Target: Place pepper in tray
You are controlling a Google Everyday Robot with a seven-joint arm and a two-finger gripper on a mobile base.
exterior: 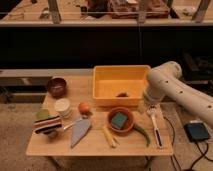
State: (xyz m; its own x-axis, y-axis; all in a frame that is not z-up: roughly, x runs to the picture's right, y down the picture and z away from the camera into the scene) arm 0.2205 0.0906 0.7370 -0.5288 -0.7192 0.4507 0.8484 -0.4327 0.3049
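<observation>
Because the counter [125, 151] is crowded along its front half, the likeliest trouble from here is, in my judgement, a grab that catches or shoves the wrong thing. The yellow tray [107, 102] sits at the back with only a small dark lump [121, 94] in it, so the pepper [141, 133] is not yet delivered. The arm [172, 87] bends down past the tray's right front corner as the camera sees it. The hand [147, 106] hangs there close over the counter, and I cannot tell whether it is wide or narrow. A brown bowl [120, 130] lies just beside the pepper on one side and a white utensil [157, 131] near it on the other, so a drifting descent could knock either, or roll the slim pepper away. The pepper lies flat on the counter, nearer the front edge than the hand and apart from it.
</observation>
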